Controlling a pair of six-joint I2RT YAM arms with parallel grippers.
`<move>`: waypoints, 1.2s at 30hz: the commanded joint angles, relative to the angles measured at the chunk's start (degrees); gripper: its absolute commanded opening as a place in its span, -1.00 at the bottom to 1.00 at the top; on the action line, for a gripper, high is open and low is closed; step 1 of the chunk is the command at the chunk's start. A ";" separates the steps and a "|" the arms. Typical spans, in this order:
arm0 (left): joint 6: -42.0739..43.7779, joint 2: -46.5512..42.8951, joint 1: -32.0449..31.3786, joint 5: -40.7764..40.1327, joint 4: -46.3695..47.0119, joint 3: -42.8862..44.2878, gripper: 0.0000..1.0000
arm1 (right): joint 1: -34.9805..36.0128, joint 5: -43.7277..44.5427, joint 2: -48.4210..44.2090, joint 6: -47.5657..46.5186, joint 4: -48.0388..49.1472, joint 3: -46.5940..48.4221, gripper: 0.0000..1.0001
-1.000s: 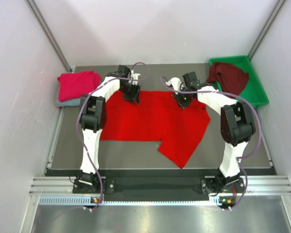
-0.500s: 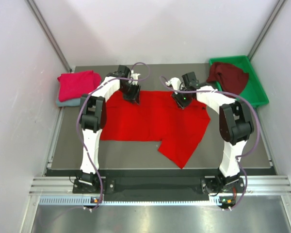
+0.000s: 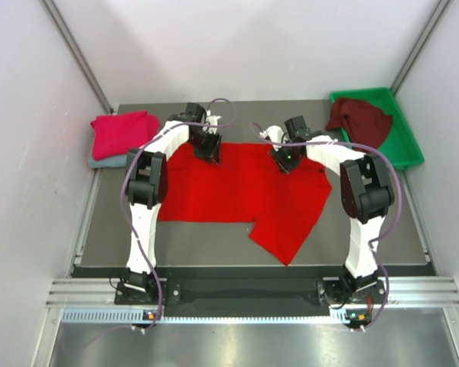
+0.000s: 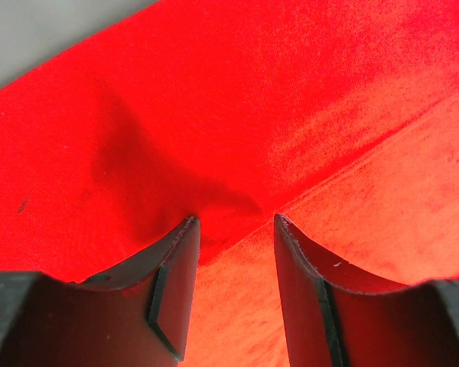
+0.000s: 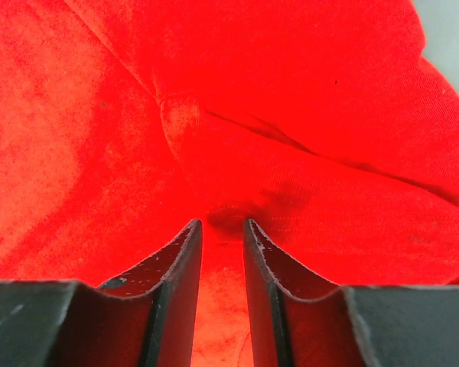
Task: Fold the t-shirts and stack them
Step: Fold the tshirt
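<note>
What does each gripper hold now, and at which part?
Right gripper holds nothing yet; it is closing near the far edge of the bright red t-shirt. Left gripper is at that edge too; grip unclear.

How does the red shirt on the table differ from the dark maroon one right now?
The red shirt lies spread mostly flat on the table; the maroon shirt sits crumpled in the green tray. Red is bright, maroon dark. Neither is neatly folded yet.

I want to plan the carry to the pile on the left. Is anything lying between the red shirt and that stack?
Nothing visible does. Bare table separates the red shirt from the stack; only the left arm hangs over that gap.
</note>
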 commanded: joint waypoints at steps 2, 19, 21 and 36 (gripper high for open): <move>-0.04 0.13 -0.24 -0.75 0.56 -1.68 -0.02 | -0.17 -1.00 1.15 0.35 1.02 3.00 -0.44; 0.05 0.39 -0.24 -0.75 0.56 -1.68 -0.02 | -0.35 -0.47 0.71 0.88 1.02 3.18 -1.00; -0.04 0.48 -0.24 -0.66 0.56 -1.68 -0.02 | -0.35 -0.38 0.10 0.97 0.67 3.18 -1.00; -0.74 1.79 -0.24 0.83 1.62 -0.72 -0.02 | 0.79 -3.81 -5.62 5.27 -8.73 8.01 -1.00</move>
